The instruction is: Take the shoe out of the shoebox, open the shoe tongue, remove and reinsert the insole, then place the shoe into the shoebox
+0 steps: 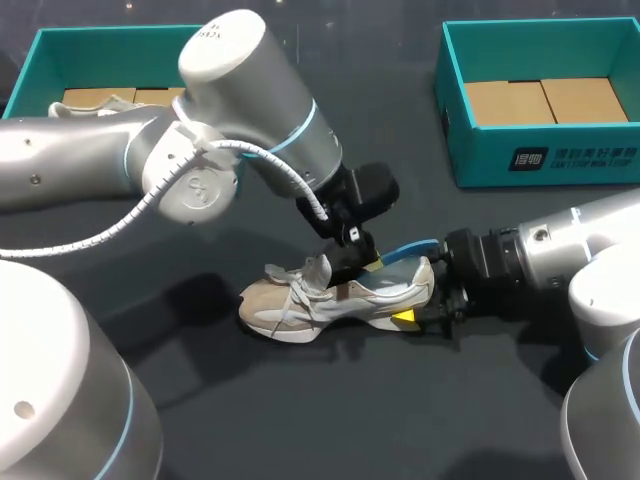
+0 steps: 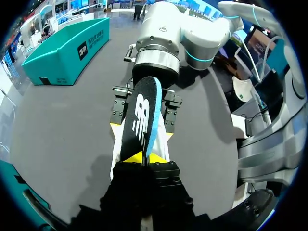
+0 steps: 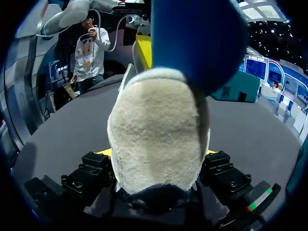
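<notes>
The shoe (image 1: pixel 330 298) lay on its sole on the dark table (image 1: pixel 300 400), just below the middle of the frame with its toe toward the left. It was outside both boxes, a teal shoebox (image 1: pixel 540 165) at the upper right and a second shoebox (image 1: pixel 30 75) at the upper left. From the right edge, the right gripper (image 1: pixel 425 305) was clamped on the heel from both sides. The left gripper (image 1: pixel 352 258) stood over the shoe's opening, its fingers pinched on the blue-edged insole (image 1: pixel 405 253), which stuck out above the heel.
</notes>
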Controlling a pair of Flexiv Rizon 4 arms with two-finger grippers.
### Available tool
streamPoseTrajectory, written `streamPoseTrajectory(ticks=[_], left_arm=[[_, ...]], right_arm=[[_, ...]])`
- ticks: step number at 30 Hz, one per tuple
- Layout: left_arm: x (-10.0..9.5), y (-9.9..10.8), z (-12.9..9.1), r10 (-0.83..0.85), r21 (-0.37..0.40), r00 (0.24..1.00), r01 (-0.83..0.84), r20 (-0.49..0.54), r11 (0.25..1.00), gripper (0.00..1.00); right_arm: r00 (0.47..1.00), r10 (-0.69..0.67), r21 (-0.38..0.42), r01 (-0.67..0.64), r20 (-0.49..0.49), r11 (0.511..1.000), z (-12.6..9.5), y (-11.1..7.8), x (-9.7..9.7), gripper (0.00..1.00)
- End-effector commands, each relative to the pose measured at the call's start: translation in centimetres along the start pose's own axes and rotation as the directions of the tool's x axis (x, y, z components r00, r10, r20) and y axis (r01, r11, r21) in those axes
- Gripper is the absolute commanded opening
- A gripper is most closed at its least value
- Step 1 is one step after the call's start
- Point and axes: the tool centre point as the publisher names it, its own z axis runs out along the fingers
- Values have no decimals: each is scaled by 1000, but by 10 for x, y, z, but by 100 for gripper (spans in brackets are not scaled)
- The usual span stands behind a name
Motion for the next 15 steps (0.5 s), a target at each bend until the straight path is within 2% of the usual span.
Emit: streamPoseTrajectory(ticks=[1, 3, 4, 12, 15], left_arm=[[2, -6, 5, 1, -5, 1000, -1, 18, 1000, 6], [4, -6, 5, 9, 0, 999, -9, 37, 1000, 25], [4, -5, 4, 10, 8, 998, -10, 55, 1000, 29], [11, -3, 1, 24, 57, 991, -31, 131, 998, 57], [12, -4, 2, 29, 71, 987, -40, 158, 997, 61]], right_arm=[[1000, -1, 3, 1, 2, 1000, 1, 0, 1, 0], [1000, -1, 3, 1, 2, 1000, 1, 0, 1, 0], [1000, -1, 3, 1, 2, 1000, 1, 0, 1, 0], [1000, -1, 3, 1, 2, 1000, 1, 0, 1, 0], [1000, -1, 3, 1, 2, 1000, 1, 0, 1, 0]])
